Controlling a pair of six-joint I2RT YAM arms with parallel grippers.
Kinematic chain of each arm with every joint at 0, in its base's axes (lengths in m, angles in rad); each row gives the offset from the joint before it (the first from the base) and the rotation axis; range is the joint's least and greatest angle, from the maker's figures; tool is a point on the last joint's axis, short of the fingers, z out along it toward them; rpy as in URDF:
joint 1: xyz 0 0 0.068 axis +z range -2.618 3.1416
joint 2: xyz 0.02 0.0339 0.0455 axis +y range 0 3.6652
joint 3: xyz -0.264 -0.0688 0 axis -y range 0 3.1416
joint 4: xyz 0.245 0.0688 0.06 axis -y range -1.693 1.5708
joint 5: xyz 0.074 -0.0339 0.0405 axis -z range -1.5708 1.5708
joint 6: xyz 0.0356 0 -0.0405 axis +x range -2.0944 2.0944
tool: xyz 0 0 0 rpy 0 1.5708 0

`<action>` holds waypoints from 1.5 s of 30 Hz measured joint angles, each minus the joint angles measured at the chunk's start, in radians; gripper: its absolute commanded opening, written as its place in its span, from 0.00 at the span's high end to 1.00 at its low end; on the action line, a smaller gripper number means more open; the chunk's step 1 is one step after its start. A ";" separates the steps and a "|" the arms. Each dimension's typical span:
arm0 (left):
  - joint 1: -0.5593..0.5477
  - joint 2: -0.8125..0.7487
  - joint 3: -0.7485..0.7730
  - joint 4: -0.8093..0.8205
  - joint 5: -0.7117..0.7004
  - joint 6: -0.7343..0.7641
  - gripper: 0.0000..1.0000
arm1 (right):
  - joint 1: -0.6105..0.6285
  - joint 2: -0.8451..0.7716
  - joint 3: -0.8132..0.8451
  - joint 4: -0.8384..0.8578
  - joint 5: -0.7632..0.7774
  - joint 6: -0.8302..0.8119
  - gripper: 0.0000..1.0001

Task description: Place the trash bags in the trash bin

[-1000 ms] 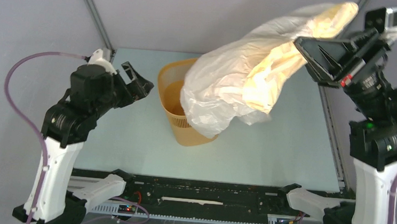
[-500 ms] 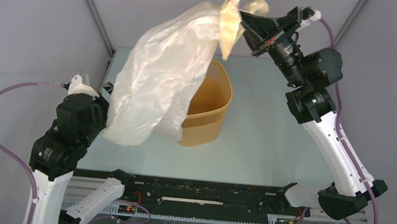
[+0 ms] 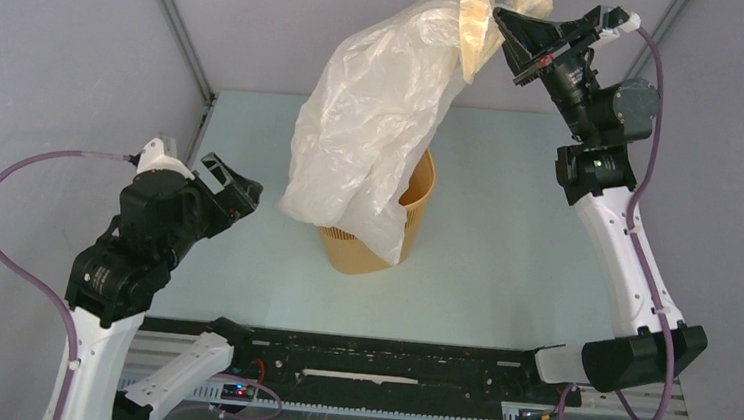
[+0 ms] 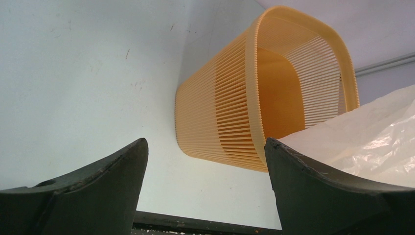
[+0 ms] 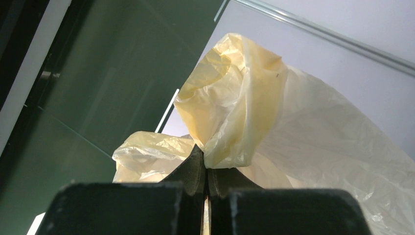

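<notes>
Cream plastic, one bag (image 3: pixel 374 130) pinched in right jaws beside one orange bin (image 3: pixel 349 255); left jaws spread.

Most of the trash bin (image 3: pixel 359 257) is covered in the top view by the hanging trash bag (image 3: pixel 375 120); whether the bag's lower end lies inside the rim cannot be told; the right gripper (image 3: pixel 498 21) is partly masked at its fingertips by bunched plastic; in the left wrist view the bag is cut off by the right edge.
</notes>
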 measured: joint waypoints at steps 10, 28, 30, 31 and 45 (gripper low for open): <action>0.001 0.015 0.000 0.006 0.002 0.001 0.06 | 0.195 0.349 0.550 -0.054 -0.019 -0.019 1.00; 0.007 -0.011 0.000 0.005 0.001 0.037 0.01 | 0.168 0.187 0.114 0.023 -0.042 -0.003 1.00; 0.008 -0.021 0.000 0.004 0.002 0.058 0.00 | 0.124 0.120 0.011 0.012 -0.061 -0.004 1.00; 0.008 -0.026 0.000 0.004 0.002 0.068 0.00 | 0.100 0.087 -0.027 0.002 -0.068 -0.005 1.00; 0.012 0.030 0.153 0.090 0.168 0.158 0.14 | -0.098 -0.209 -0.110 -0.024 -0.213 -0.014 1.00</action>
